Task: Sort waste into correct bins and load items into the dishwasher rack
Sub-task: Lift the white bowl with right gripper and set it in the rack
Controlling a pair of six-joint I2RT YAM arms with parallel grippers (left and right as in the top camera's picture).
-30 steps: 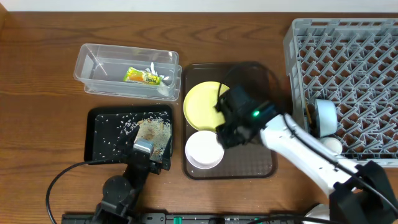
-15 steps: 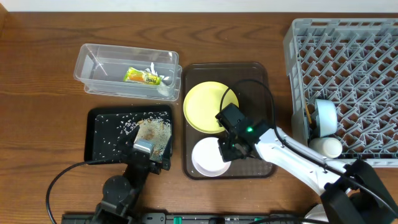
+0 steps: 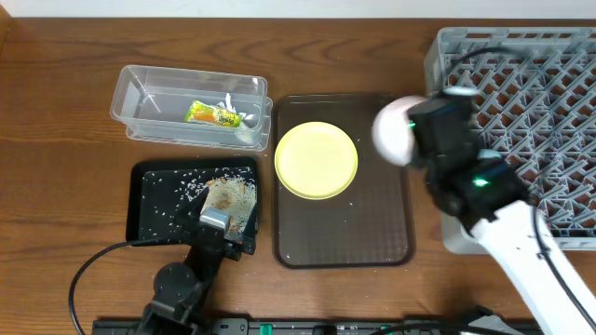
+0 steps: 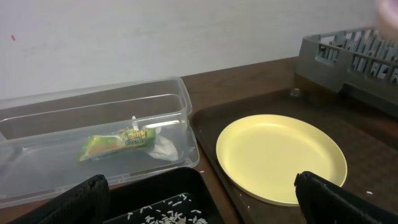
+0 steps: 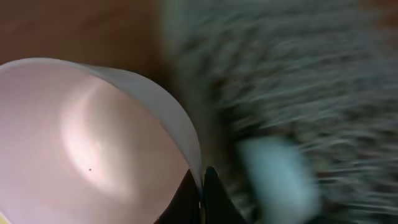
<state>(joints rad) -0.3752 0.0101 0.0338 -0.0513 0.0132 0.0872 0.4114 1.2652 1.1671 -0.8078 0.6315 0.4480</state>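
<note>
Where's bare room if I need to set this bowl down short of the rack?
The brown tray is bare from the yellow plate to its rim nearest the robot. Crowded: the black tray beside it, strewn with rice.

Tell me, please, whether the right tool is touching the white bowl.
Touching. The right wrist view shows the right tool clamped on the rim of the white bowl, one finger on either side of its wall.

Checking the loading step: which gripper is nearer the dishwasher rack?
Right. The right gripper, holding the white bowl, is at the rack; the left gripper is over the black tray.
</note>
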